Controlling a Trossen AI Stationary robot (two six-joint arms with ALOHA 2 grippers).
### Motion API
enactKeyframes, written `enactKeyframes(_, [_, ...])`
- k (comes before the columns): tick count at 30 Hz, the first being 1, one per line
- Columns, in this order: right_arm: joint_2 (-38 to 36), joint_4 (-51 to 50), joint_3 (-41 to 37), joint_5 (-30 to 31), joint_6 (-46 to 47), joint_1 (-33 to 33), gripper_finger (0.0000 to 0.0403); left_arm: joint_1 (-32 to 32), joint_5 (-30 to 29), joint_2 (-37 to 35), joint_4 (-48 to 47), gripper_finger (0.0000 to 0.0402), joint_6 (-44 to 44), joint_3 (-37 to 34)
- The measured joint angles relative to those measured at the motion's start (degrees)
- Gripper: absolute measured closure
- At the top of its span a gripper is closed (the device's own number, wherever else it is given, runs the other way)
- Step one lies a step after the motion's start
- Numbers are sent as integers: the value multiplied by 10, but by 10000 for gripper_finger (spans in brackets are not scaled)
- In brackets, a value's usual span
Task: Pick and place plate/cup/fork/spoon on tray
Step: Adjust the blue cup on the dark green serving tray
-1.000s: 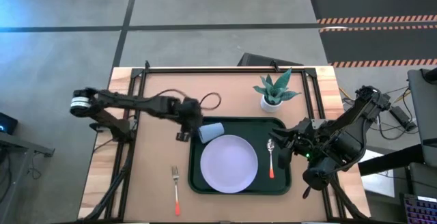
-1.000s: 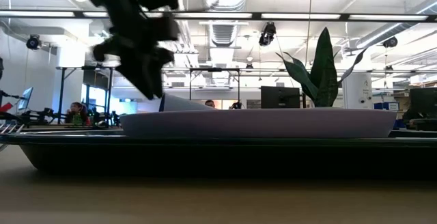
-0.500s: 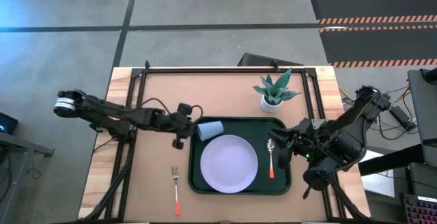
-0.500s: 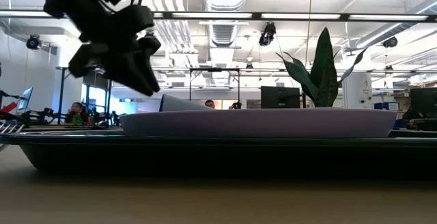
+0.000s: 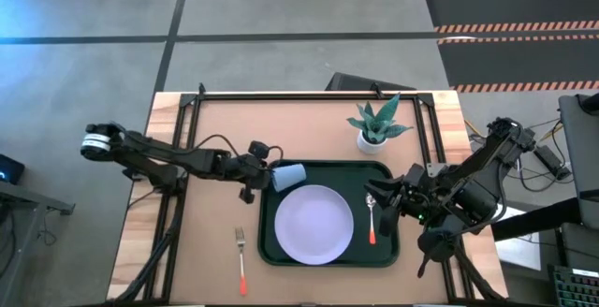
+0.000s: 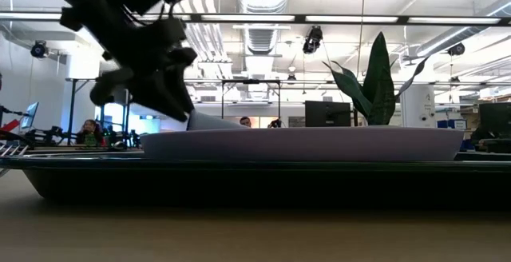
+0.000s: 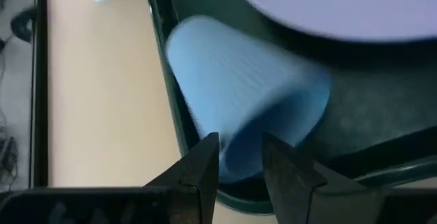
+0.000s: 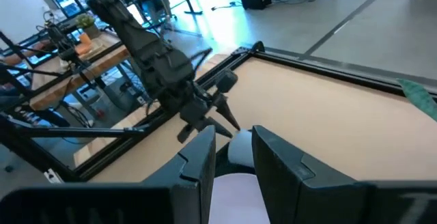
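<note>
The blue cup (image 5: 289, 177) lies on its side at the far left corner of the dark green tray (image 5: 328, 261), partly over the tray's left rim (image 7: 179, 125). The lavender plate (image 5: 314, 223) rests flat in the tray. The spoon (image 5: 372, 215) lies in the tray to the plate's right. The fork (image 5: 241, 260) lies on the table left of the tray. My left gripper (image 5: 270, 178) slants down at the cup's left end (image 7: 240, 159), its fingers a narrow gap apart. My right gripper (image 5: 382, 199) hovers by the spoon, its fingers a narrow gap apart (image 8: 233, 152) and empty. My left gripper comes slanting down from the table's left, with its fingertips (image 7: 205, 157) at the end of the lying cup (image 7: 235, 149) that points to the table's left. The cup's blue wall shows in the gap between them. I cannot tell whether the fingers touch it.
A white pot with a green plant (image 5: 372, 131) stands just beyond the tray's far right corner. My left arm's black cable (image 5: 292, 138) loops above the table at the gripper. A black frame rail (image 5: 309, 95) runs along the table's far edge.
My left gripper drew back from the cup toward the table's left edge, then came back toward the tray to the cup's left end. The cup stays on its side at the tray's corner. My right arm has kept still.
</note>
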Motion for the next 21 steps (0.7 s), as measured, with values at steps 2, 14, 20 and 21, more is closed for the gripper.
enactKeyframes(2, [0,1,0,0,0,0,317,1,-1,20,10,311,6,0])
enactKeyframes(14, [0,16,0,-1,0,0,317,1,-79,92,147,314,30,11])
enactKeyframes(20, [0,16,0,-1,0,0,317,1,-98,73,130,390,27,34])
enactKeyframes(21, [0,16,0,0,0,0,317,1,-96,65,117,394,21,41])
